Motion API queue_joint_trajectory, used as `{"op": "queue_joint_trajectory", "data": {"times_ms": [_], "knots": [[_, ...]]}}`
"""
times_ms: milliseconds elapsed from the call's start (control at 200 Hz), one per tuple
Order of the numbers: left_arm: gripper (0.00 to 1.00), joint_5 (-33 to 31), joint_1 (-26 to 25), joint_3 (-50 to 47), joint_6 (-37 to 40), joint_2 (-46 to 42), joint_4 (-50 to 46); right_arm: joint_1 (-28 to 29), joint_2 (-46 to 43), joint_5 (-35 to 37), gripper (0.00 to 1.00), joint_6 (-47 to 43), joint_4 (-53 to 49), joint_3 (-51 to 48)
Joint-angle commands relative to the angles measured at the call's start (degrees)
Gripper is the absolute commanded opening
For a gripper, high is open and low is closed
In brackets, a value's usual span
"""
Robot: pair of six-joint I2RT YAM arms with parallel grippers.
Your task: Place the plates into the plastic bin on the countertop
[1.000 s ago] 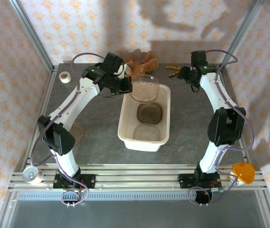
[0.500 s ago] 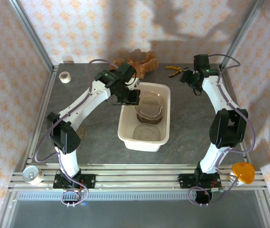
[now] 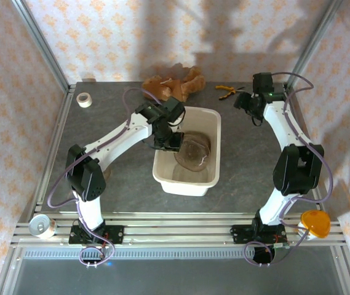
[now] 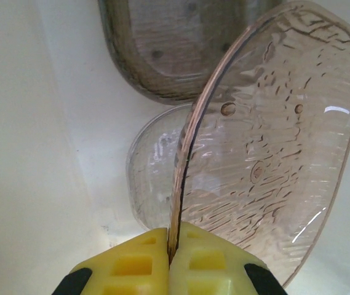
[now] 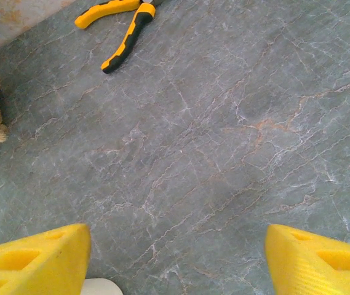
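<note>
A thin see-through brownish plate [image 4: 273, 141] is clamped by its rim in the left claw [image 4: 170, 246]. The claw's yellow fingers [image 4: 211, 261] are pressed together on it. The plate is held inside the big white plastic bin [image 4: 27, 123] and is tipped up on its edge.

From above, this plate [image 3: 193, 149] is seen over the middle of the bin [image 3: 215, 132]. The left claw [image 3: 173, 141] is reached in over the bin's left wall.

Two more plates are laid flat on the bin's bottom, right under the held one. A darker plate [image 4: 162, 49] and a clear plate [image 4: 153, 178] are seen side by side there. From above, the clear plate [image 3: 190, 174] is found at the bin's near end. Whether the held plate is touching them cannot be told.

The bin is set on the dark grey stone countertop [image 3: 113, 129]. The right claw [image 3: 248, 103] is held to the right of the bin's far end, well apart from it. Its fingers are spread wide and nothing is held between them [image 5: 178, 261]; bare countertop [image 5: 224, 123] is seen below.

Yellow and black pliers [image 3: 226, 90] are laid past the bin's far right corner, near the right claw [image 5: 125, 24]. A brown fluffy toy [image 3: 175, 80] is placed just behind the bin's far wall. A small white tape roll [image 3: 84, 99] is left far off to the bin's left.
</note>
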Motion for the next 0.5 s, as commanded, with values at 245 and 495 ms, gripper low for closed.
{"op": "queue_joint_trajectory", "data": {"times_ms": [245,495], "knots": [[0.0,-1.7,-3.2,-5.4,-3.7,-2.6,2.0,-1.5,-2.7,-0.5,0.75,-0.8,1.4,-1.5],[0.0,-2.1,-4.9,-6.2,-5.2,-1.6,1.8,-1.8,-2.1,-1.6,0.75,-1.4,1.9,-1.7]]}}
